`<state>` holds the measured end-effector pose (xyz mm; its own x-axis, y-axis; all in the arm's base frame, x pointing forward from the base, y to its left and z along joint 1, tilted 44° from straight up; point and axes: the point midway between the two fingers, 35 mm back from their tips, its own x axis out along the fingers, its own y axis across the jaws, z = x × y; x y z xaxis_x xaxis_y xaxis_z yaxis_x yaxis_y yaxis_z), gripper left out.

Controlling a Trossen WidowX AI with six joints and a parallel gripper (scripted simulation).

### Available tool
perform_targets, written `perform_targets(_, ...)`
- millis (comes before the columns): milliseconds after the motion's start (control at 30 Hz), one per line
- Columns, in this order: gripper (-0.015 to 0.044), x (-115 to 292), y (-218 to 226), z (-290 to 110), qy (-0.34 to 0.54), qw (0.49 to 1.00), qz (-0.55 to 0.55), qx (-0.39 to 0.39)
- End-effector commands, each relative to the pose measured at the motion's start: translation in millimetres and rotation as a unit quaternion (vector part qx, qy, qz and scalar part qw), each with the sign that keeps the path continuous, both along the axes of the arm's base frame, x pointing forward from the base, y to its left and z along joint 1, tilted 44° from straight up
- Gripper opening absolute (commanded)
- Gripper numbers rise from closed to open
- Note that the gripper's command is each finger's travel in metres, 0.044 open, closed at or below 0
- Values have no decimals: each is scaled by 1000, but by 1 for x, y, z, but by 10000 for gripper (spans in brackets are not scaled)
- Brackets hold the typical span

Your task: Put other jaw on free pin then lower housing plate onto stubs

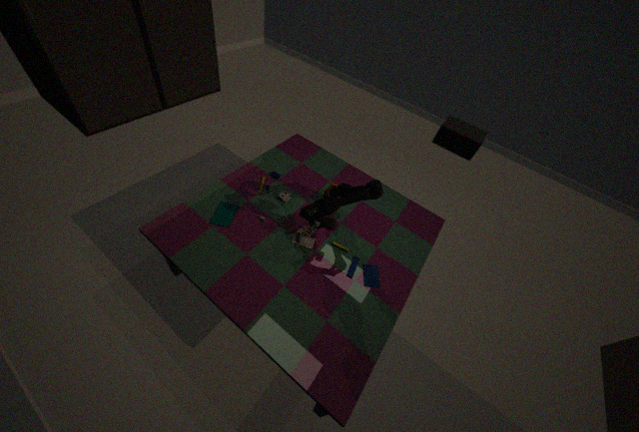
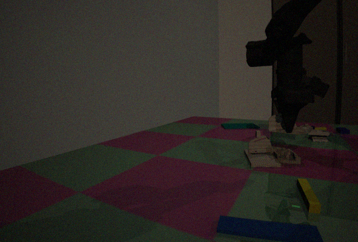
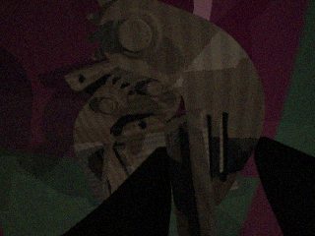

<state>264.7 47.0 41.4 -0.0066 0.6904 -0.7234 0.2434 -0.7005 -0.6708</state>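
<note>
My gripper point(image 1: 313, 220) point(image 2: 288, 131) point(image 3: 212, 152) points down and is shut on a pale wooden jaw point(image 2: 273, 123) point(image 3: 221, 88). The jaw is broad and rounded, with a round hub and gear teeth at the upper left of the wrist view. It is held above the checkered table. The wooden base assembly point(image 1: 305, 237) point(image 2: 264, 161) point(image 3: 89, 128) is below the held jaw and to its left in the wrist view. Two round stub tops point(image 3: 104, 104) point(image 3: 154, 88) show on it. The held jaw partly covers it. Dim light hides whether they touch.
A pale piece point(image 1: 283, 196) point(image 2: 319, 133) lies behind the base. A teal slab point(image 1: 224, 214) point(image 2: 240, 126) lies further off. A yellow bar point(image 1: 339, 245) point(image 2: 309, 195) and blue slabs point(image 1: 371, 275) point(image 1: 352, 266) lie on the base's other side.
</note>
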Motion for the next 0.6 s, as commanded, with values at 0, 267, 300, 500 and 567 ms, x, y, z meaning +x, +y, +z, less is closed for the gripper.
perform_targets(0, 134, 14, 2, 2, -1, 1000, -2, 3)
perform_targets(267, 134, 38, 7, 4, -1, 1000, -1, 3)
perform_targets(300, 134, 40, 7, 4, -1, 1000, -1, 3)
perform_targets(500, 134, 40, 7, 4, -1, 1000, -1, 3)
perform_targets(567, 134, 40, 7, 4, -1, 1000, -1, 3)
